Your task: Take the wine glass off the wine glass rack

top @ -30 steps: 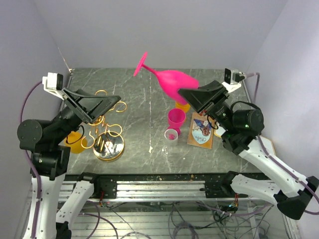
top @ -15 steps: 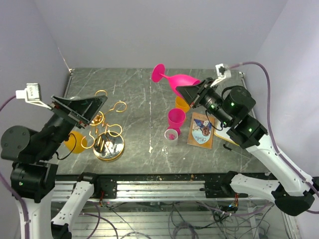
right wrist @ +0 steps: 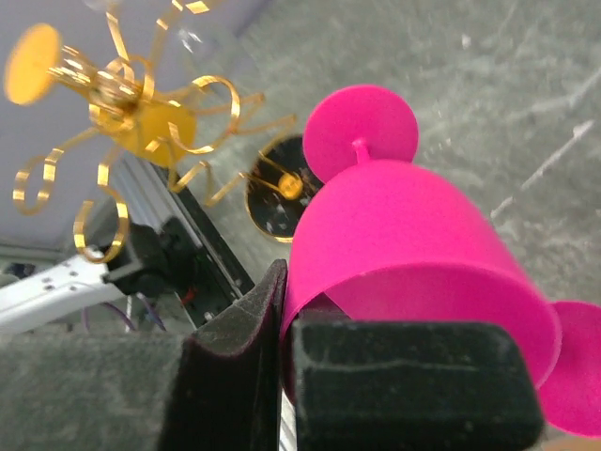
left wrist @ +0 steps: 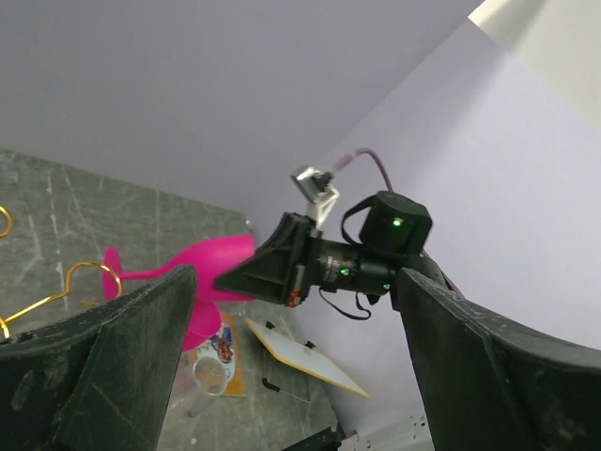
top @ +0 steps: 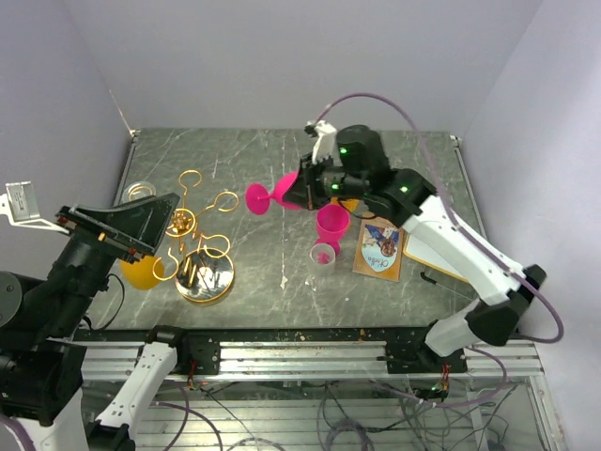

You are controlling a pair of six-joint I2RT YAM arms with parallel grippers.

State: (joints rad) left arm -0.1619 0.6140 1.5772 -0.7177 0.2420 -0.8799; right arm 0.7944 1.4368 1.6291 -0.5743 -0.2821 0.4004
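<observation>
R gripper [right wrist: 286, 324] is shut tight on the pink wine glass [right wrist: 404, 235]. The bowl rim is pinched btw its two black fingers [right wrist: 235, 343].

The glass lies on its side. Its stem & round foot point away from the fingertips, twd the gold wine glass rack [top: 205, 277]. The glass is off the rack and not touching it. The rack's curly arms are near the foot, out past the R fingertips. The rack stands on the gray table [top: 282, 150].

Down under the R fingers sit a small pink cup [top: 331, 224], a clear cup [top: 322, 254] w/ a pink bit inside, and a picture card [top: 380, 246].

L gripper [top: 160, 225] is up high. Its fingers [left wrist: 113, 362] are spread wide w/ nothing btw them. In the top view the rack sits right by its tips.
</observation>
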